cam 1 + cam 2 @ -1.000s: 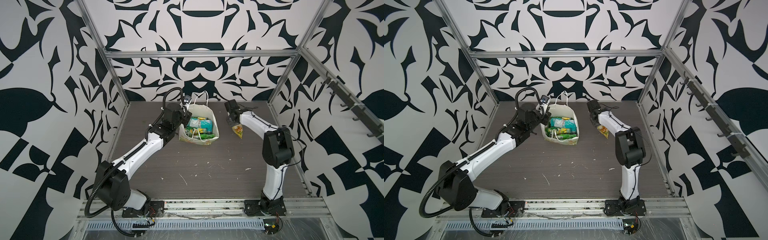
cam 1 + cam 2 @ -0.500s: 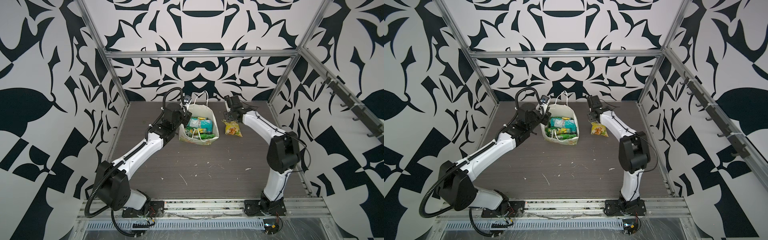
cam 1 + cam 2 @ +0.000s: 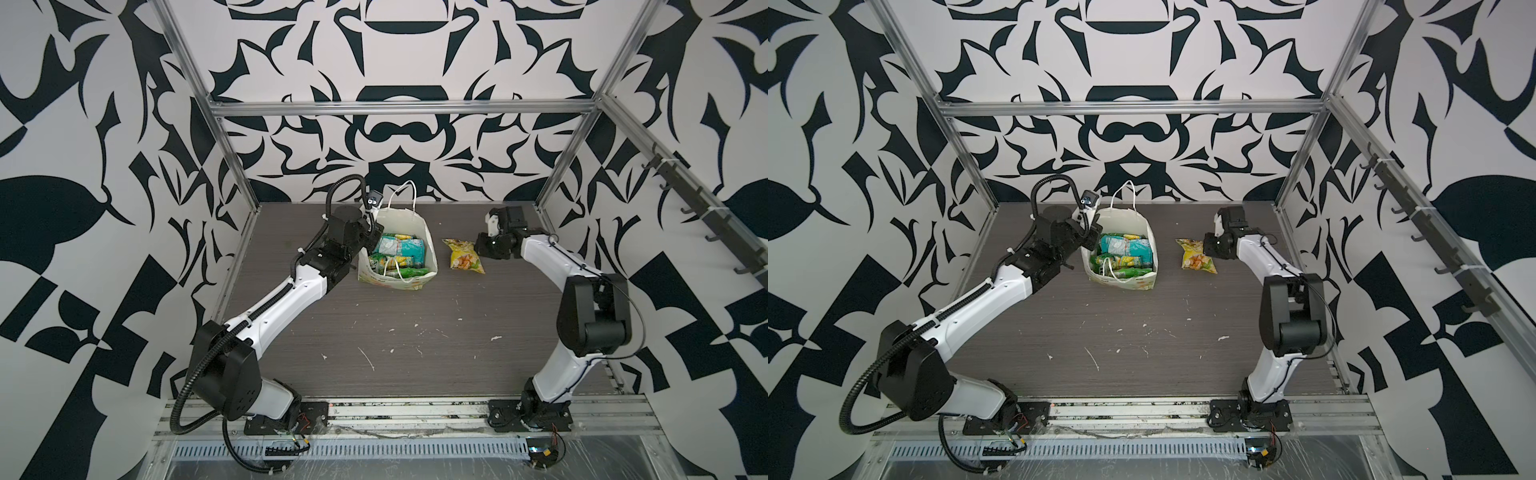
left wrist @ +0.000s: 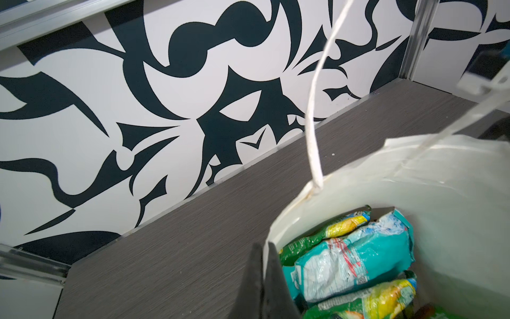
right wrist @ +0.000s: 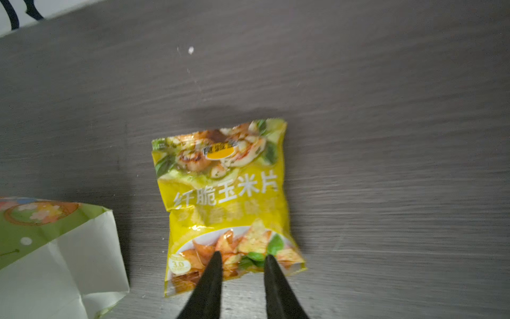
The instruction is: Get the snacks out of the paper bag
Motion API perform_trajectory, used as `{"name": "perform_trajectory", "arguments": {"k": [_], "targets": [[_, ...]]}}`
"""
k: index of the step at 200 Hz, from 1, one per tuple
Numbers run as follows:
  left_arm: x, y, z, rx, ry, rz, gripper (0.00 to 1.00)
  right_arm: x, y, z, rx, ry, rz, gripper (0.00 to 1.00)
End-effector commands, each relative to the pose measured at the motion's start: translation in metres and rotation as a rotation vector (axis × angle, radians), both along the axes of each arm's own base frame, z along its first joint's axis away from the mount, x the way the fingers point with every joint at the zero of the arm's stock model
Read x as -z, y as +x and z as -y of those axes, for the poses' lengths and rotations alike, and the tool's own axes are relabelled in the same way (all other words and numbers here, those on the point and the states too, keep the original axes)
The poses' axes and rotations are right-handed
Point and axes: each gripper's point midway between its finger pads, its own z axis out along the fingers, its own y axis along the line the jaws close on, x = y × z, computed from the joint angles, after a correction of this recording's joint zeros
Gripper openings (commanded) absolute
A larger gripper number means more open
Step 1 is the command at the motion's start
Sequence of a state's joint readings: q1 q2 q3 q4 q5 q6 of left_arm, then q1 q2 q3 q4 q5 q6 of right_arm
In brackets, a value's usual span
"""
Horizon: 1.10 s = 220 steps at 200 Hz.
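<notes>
The paper bag (image 3: 409, 219) (image 3: 1126, 221) stands open at the back middle of the table, one white cord handle (image 4: 313, 132) sticking up. Inside lie several snacks: a teal packet (image 3: 401, 248) (image 4: 356, 262) and green-and-yellow ones (image 3: 1121, 262). My left gripper (image 4: 264, 250) (image 3: 371, 240) is shut on the bag's left rim. A yellow snack packet (image 3: 464, 261) (image 3: 1197, 261) (image 5: 226, 198) lies flat on the table right of the bag. My right gripper (image 5: 242, 255) (image 3: 478, 249) hovers at that packet's right end, open, holding nothing.
The bag's flowered green face (image 5: 41, 221) is close beside the yellow packet. White flecks (image 3: 368, 359) dot the dark tabletop. Metal frame posts (image 3: 559, 166) stand at the back corners, and a rail of hooks (image 3: 706, 216) runs along the right wall.
My right gripper opened and let go of the yellow packet, which dropped onto the table. The right gripper then turned, its wrist swinging to the right. The left arm has not moved.
</notes>
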State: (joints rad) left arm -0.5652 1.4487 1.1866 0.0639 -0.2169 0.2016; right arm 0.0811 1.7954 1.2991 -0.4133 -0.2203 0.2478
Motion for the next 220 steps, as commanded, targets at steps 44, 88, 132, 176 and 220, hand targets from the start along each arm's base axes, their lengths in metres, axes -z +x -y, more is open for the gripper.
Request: {"name": "perform_trajectory", "arguments": {"k": [44, 88, 132, 176, 220], "targets": [[-0.053, 0.004, 0.006, 0.018, -0.109, 0.13, 0.0, 0.018, 0.016, -0.027, -0.038, 0.092, -0.006, 0.19], [-0.053, 0.003, 0.006, 0.016, -0.103, 0.124, 0.0, 0.034, 0.017, -0.023, -0.002, 0.078, -0.052, 0.19], [-0.056, 0.003, 0.006, 0.017, -0.1, 0.133, 0.0, -0.08, 0.015, -0.043, -0.019, 0.138, 0.122, 0.32], [-0.054, 0.005, 0.007, 0.018, -0.102, 0.136, 0.0, -0.187, -0.02, -0.086, -0.175, 0.159, 0.336, 0.5], [-0.056, 0.004, 0.007, 0.021, -0.104, 0.138, 0.0, -0.223, -0.073, -0.149, -0.453, 0.214, 0.457, 0.66]]}}
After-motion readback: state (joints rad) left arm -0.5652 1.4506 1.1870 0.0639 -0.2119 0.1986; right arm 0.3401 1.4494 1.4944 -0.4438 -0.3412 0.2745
